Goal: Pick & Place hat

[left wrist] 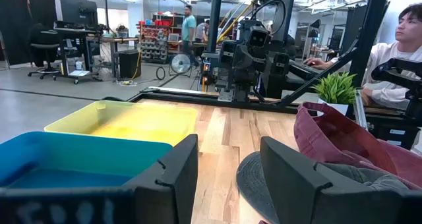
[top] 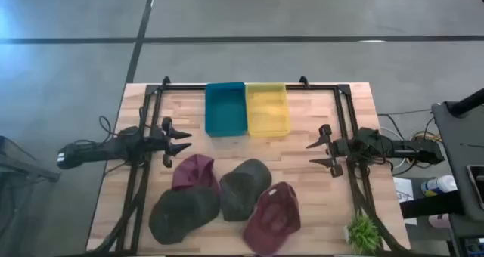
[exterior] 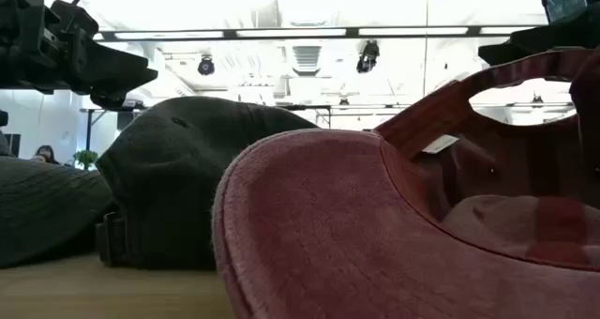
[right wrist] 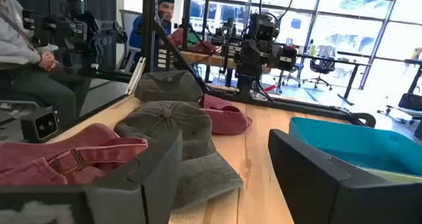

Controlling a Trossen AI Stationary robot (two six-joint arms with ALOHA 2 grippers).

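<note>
Several caps lie on the near half of the wooden table, crowns up or tipped: a maroon one (top: 195,172), a dark grey one (top: 246,187), a dark olive one (top: 184,214) and a second maroon one (top: 272,218), which fills the low view (exterior: 375,225). My left gripper (top: 181,141) hovers open at the table's left, just beyond the first maroon cap. My right gripper (top: 319,153) hovers open at the table's right, to the right of the grey cap. In the right wrist view the grey cap (right wrist: 178,128) lies ahead of the open fingers.
A blue bin (top: 225,108) and a yellow bin (top: 268,109) stand side by side at the far middle of the table. A small green plant (top: 363,233) sits at the near right corner. Black frame rails run along both sides. People sit in the room beyond.
</note>
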